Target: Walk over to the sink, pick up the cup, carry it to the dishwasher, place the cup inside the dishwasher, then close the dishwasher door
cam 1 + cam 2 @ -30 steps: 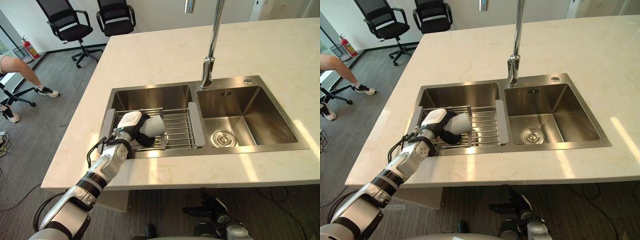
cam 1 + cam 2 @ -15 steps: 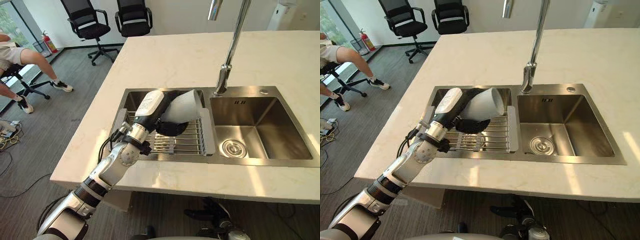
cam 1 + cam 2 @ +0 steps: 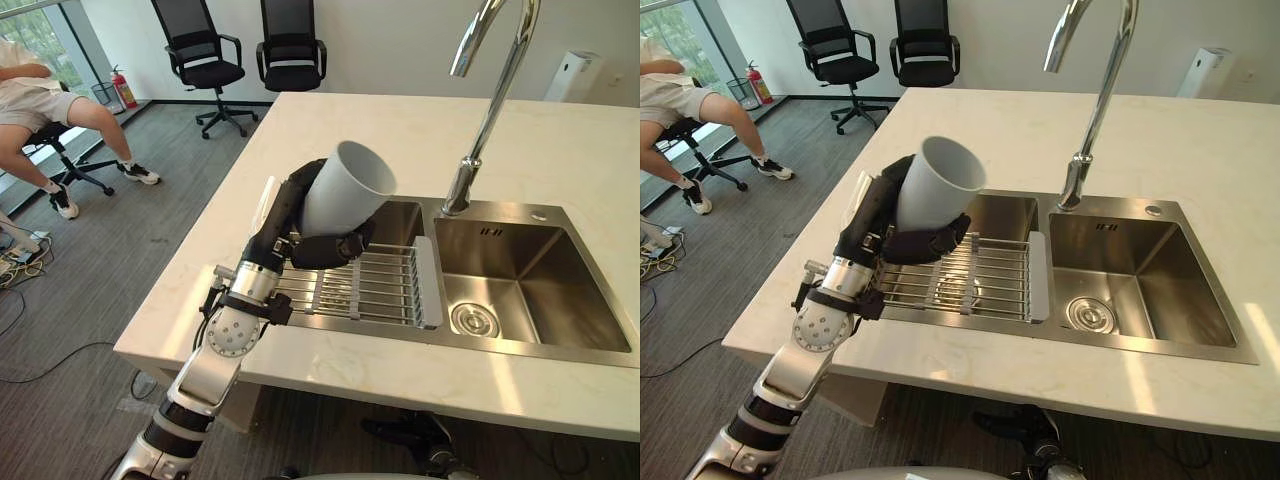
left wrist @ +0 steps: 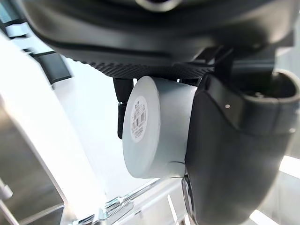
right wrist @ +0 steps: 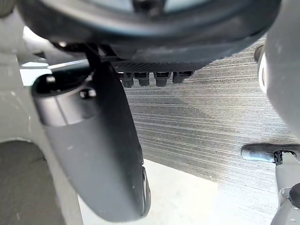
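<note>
My left hand (image 3: 287, 212) is shut on a pale grey cup (image 3: 345, 195) and holds it in the air above the sink's left basin, tilted, with its mouth facing up and to the right. In the left wrist view the cup's base (image 4: 154, 126) shows a barcode label, and the thumb (image 4: 229, 154) is pressed against its side. Below the cup, a wire draining rack (image 3: 370, 285) spans the left basin of the steel sink (image 3: 520, 345). My right hand (image 5: 93, 154) hangs low over grey carpet, fingers relaxed and holding nothing.
A tall chrome faucet (image 3: 490, 110) rises behind the sink's divider. The pale stone counter (image 3: 330, 130) extends far and right. Two black office chairs (image 3: 205, 60) stand beyond it. A seated person (image 3: 40, 100) is at the far left, beside a red fire extinguisher (image 3: 122, 88).
My left hand has lifted the cup off the rack and raised it well above the basin, turning its mouth upward. The camera view has also shifted.
</note>
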